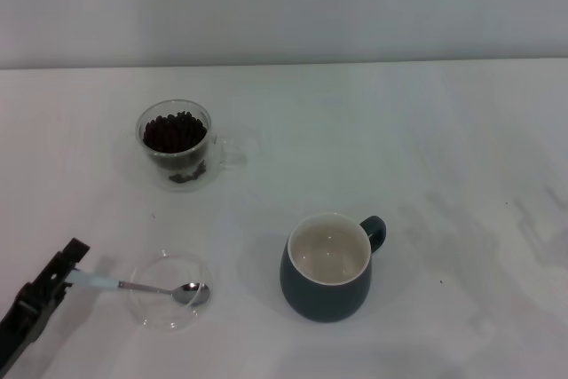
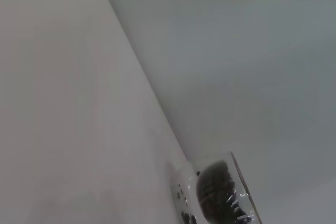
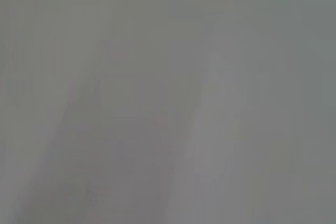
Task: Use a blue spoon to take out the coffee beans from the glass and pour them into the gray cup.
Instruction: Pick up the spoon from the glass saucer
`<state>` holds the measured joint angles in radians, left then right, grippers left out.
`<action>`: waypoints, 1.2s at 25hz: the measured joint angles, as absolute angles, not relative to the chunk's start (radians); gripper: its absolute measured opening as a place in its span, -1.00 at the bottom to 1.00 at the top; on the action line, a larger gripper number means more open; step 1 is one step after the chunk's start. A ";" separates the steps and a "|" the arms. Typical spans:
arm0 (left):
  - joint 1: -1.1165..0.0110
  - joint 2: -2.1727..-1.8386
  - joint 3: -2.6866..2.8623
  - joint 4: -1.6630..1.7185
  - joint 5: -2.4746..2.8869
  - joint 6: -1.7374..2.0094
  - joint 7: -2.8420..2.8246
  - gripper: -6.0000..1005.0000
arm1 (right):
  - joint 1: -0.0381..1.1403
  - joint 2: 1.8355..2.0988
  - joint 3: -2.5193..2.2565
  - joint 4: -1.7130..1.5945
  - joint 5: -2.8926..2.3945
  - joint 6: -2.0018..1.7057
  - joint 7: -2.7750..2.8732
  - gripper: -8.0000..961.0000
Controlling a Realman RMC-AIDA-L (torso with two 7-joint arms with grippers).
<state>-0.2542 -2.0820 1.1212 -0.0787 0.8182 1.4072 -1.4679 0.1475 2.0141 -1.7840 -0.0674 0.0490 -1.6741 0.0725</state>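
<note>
On the white table (image 1: 426, 130), my left gripper (image 1: 69, 265) reaches in from the near left corner and meets the pale end of the blue spoon (image 1: 142, 288). The black fingers sit at the handle tip, but whether they are clamped on it I cannot tell from the head view. The spoon lies nearly level, its handle pointing toward my left gripper and its shiny bowl resting inside a shallow clear dish (image 1: 170, 303) near the front edge. Nothing dark shows in the spoon's bowl.

Farther back on the left stands the glass (image 1: 176, 146), upright, its clear handle turned toward my right. The coffee beans (image 1: 174, 132) are heaped inside it up to near the rim (a few more show low down, through the wall). My left wrist camera catches the same glass (image 2: 220, 195) at the edge of its view, with the beans (image 2: 214, 184) as a dark mound behind the clear wall.

The gray cup (image 1: 327, 267) stands upright to the right of the dish and well apart from the glass, with its loop handle pointing back and to the right. Its cream inside looks bare.

My right gripper is out of sight; its wrist camera shows only a plain pale surface.
</note>
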 joint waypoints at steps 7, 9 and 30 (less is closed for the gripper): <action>-0.288 -2.085 1.124 -0.081 0.857 1.386 -1.474 0.42 | 0.143 2.015 -1.795 -0.066 0.048 -1.675 0.072 0.04; -0.289 -2.085 1.124 -0.080 0.858 1.383 -1.474 0.42 | 0.143 2.016 -1.796 -0.063 0.048 -1.676 0.072 0.04; -0.278 -2.087 1.119 -0.081 0.862 1.389 -1.471 0.32 | 0.141 2.016 -1.798 -0.060 0.047 -1.678 0.072 0.04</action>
<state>-0.2782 -2.0872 1.1190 -0.0814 0.8623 1.3885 -1.4710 0.1410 2.0156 -1.7979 -0.0599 0.0475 -1.6781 0.0720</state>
